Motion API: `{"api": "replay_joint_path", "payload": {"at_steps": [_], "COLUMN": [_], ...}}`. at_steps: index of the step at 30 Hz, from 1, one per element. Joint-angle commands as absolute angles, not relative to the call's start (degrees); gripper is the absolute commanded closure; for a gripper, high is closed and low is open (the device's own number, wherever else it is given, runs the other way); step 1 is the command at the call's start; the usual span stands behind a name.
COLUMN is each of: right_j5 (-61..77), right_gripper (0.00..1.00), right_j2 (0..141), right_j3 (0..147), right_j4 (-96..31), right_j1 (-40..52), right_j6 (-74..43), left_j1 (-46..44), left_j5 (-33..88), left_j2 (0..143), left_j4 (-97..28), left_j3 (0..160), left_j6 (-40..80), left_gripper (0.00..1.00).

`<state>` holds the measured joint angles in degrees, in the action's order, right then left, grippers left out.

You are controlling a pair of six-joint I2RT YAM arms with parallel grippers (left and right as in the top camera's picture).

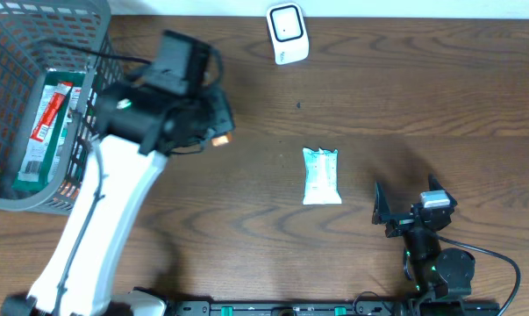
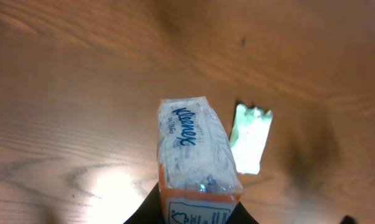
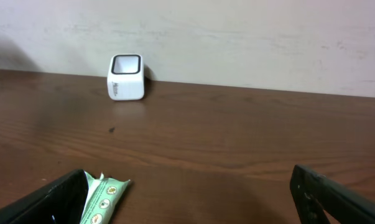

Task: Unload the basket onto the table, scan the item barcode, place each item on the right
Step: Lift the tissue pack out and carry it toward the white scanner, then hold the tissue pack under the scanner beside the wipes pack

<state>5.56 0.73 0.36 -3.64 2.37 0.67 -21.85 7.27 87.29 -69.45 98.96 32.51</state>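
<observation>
Left gripper (image 2: 193, 216) is clamped on the Kleenex pack (image 2: 196, 149), pinching its orange end; the rest of the pack sticks out past the fingertips, off the table. My read: light, soft, crinkly film, so it squashes and can slip. Keep the hold on the end seam and leave the printed faces clear. Barcode isn't visible from here. Overhead view: scanner (image 1: 287, 33) sits at 1 o'clock from the pack, well apart. Green sachet (image 1: 321, 175) lies on the table at 4 o'clock. Right gripper (image 1: 409, 204) is spread wide, holding nothing.
</observation>
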Motion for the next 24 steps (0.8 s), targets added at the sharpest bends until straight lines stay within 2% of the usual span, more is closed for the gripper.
{"api": "replay_joint_path", "payload": {"at_steps": [1,10,24], "right_j5": [5.43,5.43,5.43], "right_gripper": [0.01,0.01,0.01], "right_j2": [0.67,0.67,0.67], "right_j3": [0.32,0.32,0.32], "right_j4": [-3.86,-3.86,-3.86], "right_j1": [3.09,3.09,3.09], "right_j6": [0.91,0.91,0.91], "left_j1": [-25.06,-32.01,-36.77], "left_j5": [6.11,6.11,6.11], "left_j2": [91.61,102.32,109.6], "left_j4": [-70.11,-70.46,-70.0], "left_j3": [98.48,98.48,98.41], "left_j6": [31.48,31.46,31.51], "left_gripper": [0.85,0.84,0.85]}}
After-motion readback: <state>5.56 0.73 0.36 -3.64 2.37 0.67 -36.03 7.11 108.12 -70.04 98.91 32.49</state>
